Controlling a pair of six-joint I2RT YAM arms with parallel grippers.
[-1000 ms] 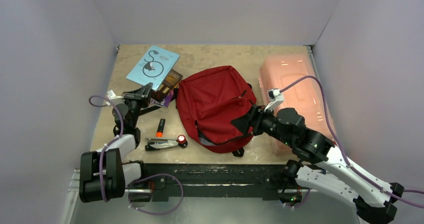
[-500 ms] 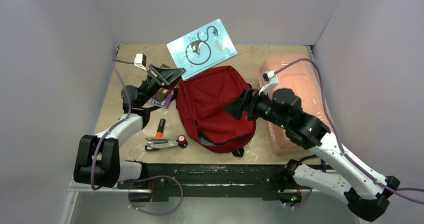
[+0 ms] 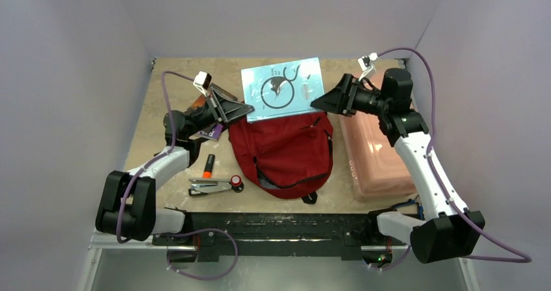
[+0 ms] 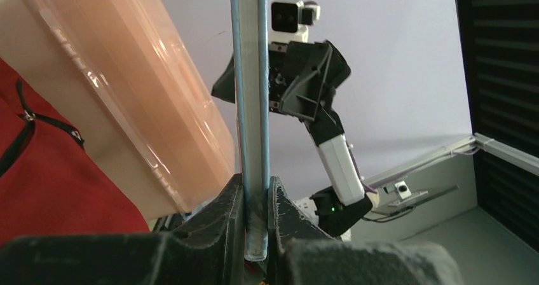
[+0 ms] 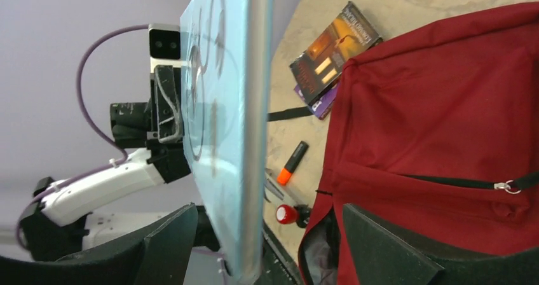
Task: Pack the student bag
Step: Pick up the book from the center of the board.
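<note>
Above the bag's (image 3: 282,151) far end, toward the counter's far edge, the left jaws pinched one edge of a blue booklet (image 3: 282,89), holding it aloft. The right jaws stood spread astride the opposite edge, not yet closed, apparently to take or steady it. The bag lay mid-counter, its mouth seemingly unzipped toward the near edge, ready for loading.

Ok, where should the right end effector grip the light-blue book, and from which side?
Probably its free right edge, coming from the right. The left end effector clamps the light-blue book at its left edge, above the student bag; it lies edge-on between the open fingers of the right end effector, so closing there would pinch its flat faces.
</note>
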